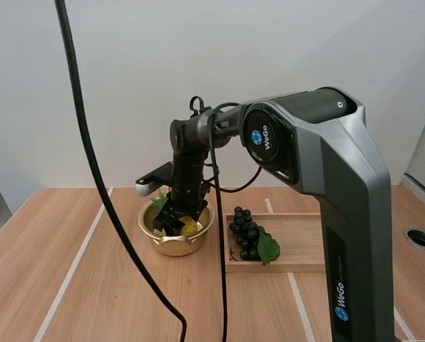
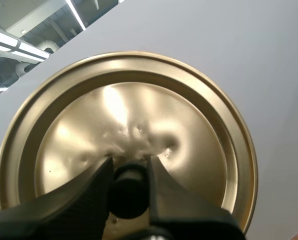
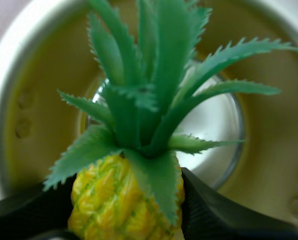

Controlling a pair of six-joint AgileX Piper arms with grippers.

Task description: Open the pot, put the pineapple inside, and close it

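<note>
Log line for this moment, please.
pot: open | left gripper: shut on lid knob | right gripper: shut on pineapple, in pot mouth | release and closing pending

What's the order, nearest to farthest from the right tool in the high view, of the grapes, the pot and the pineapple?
1. Pineapple: pinched in the right tool.
2. Pot: just beneath, its rim around both.
3. Grapes: off toward the view's right, on the wooden tray, at its left end.
</note>
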